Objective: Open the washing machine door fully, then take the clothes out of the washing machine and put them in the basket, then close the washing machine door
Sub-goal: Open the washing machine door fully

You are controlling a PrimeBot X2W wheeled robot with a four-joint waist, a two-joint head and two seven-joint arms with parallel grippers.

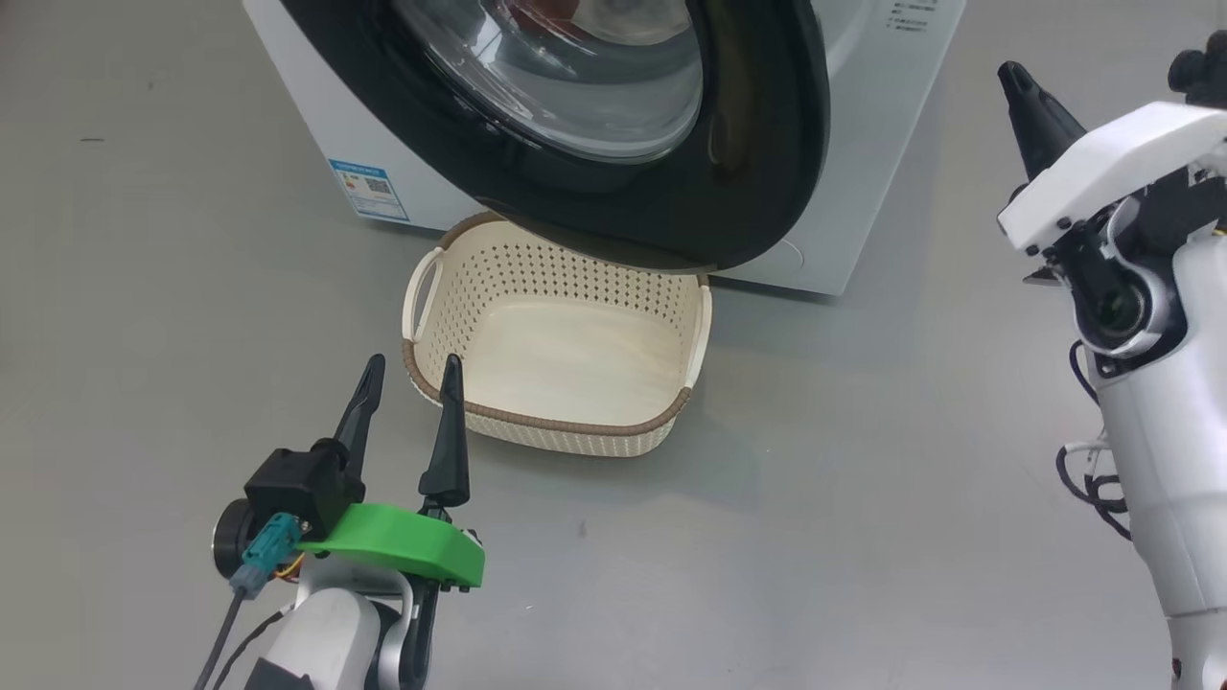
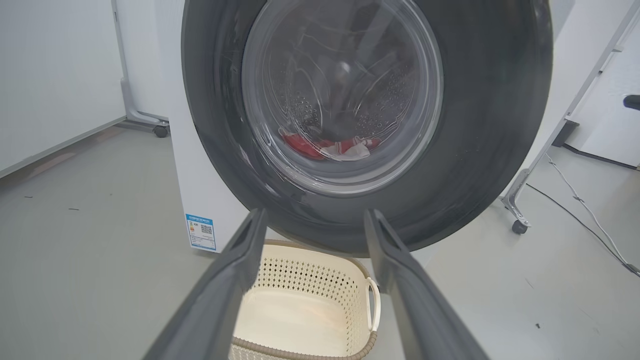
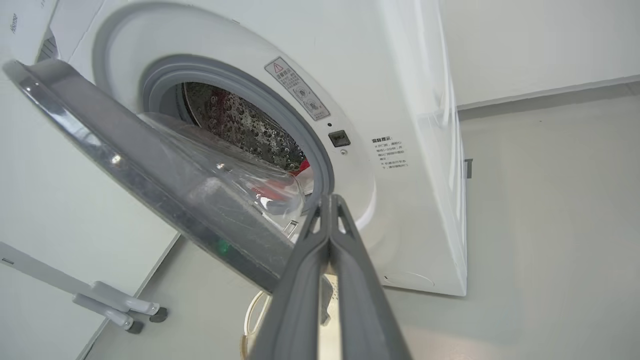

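The washing machine door (image 1: 767, 144), black-rimmed with a clear glass bowl, stands partly swung out from the white washing machine (image 1: 863, 144) and hangs over the far edge of the basket (image 1: 556, 422). The cream basket holds nothing. Red and whitish clothes (image 2: 325, 147) lie in the steel drum, seen through the glass; a red patch of clothes (image 3: 302, 167) shows in the grey-rimmed drum mouth (image 3: 280, 107). My left gripper (image 1: 412, 369) is open, just left of the basket's near corner, pointing at the door (image 2: 475, 150). My right gripper (image 3: 330, 200) is shut with nothing in it, tips well to the right of the door's free edge (image 3: 150, 175); it is raised at the right (image 1: 1016, 81).
A blue label (image 1: 369, 190) sits low on the machine's front. A wheeled white frame (image 2: 520, 225) and a floor cable (image 2: 585, 210) lie right of the machine. Another stand's castored legs (image 3: 115, 305) are on the left. Grey floor surrounds the basket.
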